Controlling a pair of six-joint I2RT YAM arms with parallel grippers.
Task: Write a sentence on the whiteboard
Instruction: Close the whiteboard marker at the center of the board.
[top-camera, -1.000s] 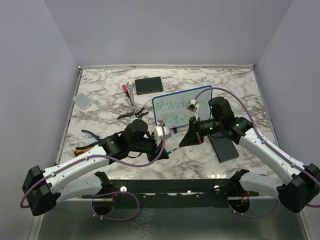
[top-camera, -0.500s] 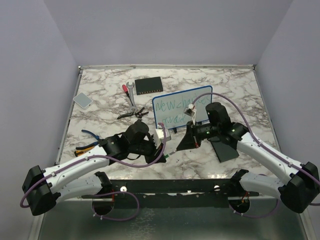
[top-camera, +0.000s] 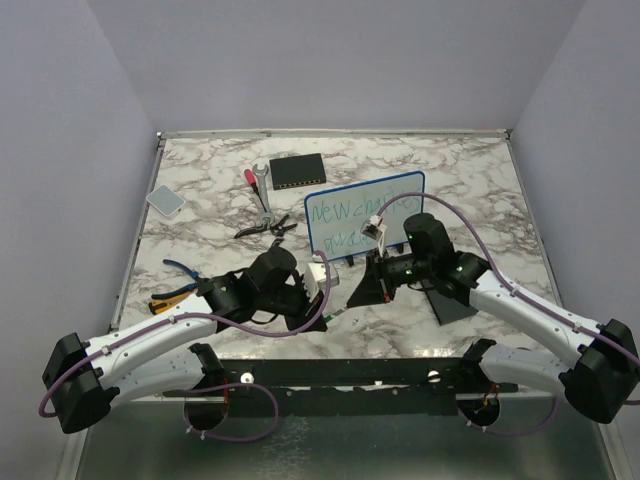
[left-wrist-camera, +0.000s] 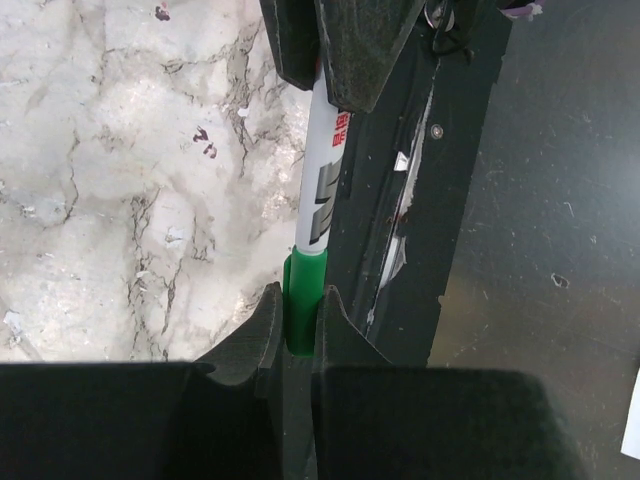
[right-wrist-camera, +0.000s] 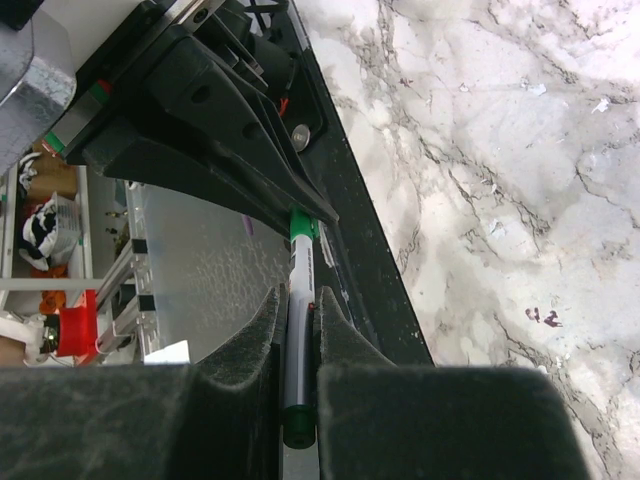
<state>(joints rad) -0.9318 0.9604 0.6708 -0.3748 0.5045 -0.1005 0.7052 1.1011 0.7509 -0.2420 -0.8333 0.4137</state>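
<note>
Currently held: a marker (left-wrist-camera: 321, 190) with a white barrel and green ends, gripped by both tools at once.
Left gripper (left-wrist-camera: 300, 305): fingers drawn in tight on the green end of the marker, with only the pen's width between them.
Right gripper (right-wrist-camera: 297, 310): fingers likewise pinched on the barrel near the opposite green end, leaving no spare gap on either side.
Left arm pose: it lies low from the near-left corner, stretched toward the middle of the near edge, with its wrist aimed at the other tool.
Right arm pose: it comes in from the near-right corner with the elbow bent. The forearm crosses a flat black pad (top-camera: 452, 300) and the wrist points left.
Meeting point: the two tools face each other nose to nose, just in from the middle of the near edge. The marker bridges them over the marble table (top-camera: 470, 165), short of its dark front rail.
Whiteboard (top-camera: 322, 232): it is around the table's middle, a little toward the far-right corner, just beyond the right wrist. Neither tool touches it.
Sentence (top-camera: 350, 212): two lines of green handwriting. The upper one starts "new", and the right arm hides part of the text.
Other items: a black box with ports (top-camera: 298, 172) sits behind the board. A wrench (top-camera: 263, 192) and pliers (top-camera: 268, 228) lie to its left, and a small grey pad (top-camera: 165, 199) is near the left edge.
</note>
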